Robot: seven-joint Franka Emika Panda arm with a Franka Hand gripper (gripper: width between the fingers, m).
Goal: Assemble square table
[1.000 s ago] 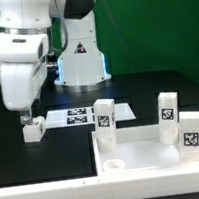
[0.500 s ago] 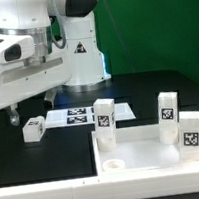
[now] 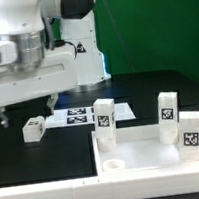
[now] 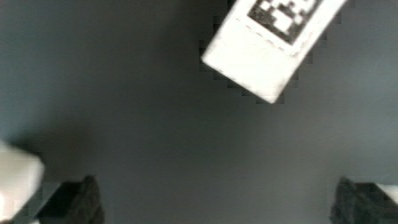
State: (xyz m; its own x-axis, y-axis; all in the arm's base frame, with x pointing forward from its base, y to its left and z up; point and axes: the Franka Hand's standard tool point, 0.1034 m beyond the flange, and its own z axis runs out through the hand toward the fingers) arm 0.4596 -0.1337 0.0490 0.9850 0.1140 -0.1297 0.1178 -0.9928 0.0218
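Even, bright light falls on my workspace; the white table top [image 3: 159, 153] nearly blows out against the black surface [image 3: 156, 85]. Shadows are soft and faint. My wrist view is blurred up close, my pincer's fingertips [image 4: 71, 201] dim, unfocused dark shapes.

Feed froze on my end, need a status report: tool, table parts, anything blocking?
Tool open, empty, above the black table. Three legs standing upright in the tabletop; fourth leg lying loose beside the marker board. Nothing blocking it.
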